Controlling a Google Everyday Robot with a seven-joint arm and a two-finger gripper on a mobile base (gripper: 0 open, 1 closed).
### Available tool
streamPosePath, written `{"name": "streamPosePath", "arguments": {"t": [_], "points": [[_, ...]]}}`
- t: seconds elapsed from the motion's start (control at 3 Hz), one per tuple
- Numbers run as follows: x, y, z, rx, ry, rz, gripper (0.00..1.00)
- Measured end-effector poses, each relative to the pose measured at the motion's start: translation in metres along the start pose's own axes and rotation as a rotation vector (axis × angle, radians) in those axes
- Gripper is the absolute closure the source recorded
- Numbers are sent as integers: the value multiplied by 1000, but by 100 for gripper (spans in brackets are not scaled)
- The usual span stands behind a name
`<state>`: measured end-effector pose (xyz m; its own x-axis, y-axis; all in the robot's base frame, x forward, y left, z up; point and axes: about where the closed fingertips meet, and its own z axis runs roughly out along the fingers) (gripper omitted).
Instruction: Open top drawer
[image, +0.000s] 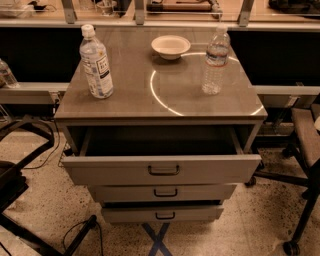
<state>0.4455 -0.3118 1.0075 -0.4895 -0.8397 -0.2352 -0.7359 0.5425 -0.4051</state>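
The grey cabinet (160, 97) stands in the middle of the camera view. Its top drawer (210, 172) is pulled out towards me, and its dark interior (160, 141) shows behind the flat front panel. A dark loop handle (163, 170) sits at the centre of that panel. Two shorter drawers, the middle one (200, 192) and the bottom one (195, 214), sit below it, each with a small handle. My gripper is not in view in this frame.
On the cabinet top stand a labelled water bottle (96, 62) at the left, a clear bottle (216, 60) at the right and a white bowl (170, 46) at the back. An office chair (306, 145) is at the right. Dark chair legs (20, 192) are at the left. A blue tape cross (159, 241) marks the floor.
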Motion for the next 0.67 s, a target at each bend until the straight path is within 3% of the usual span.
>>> {"name": "streamPosePath", "arguments": {"t": [0.33,0.67], "points": [[0,0,0,0,0,0,0],[-5,16,7,-12,-6,-54,0]]}}
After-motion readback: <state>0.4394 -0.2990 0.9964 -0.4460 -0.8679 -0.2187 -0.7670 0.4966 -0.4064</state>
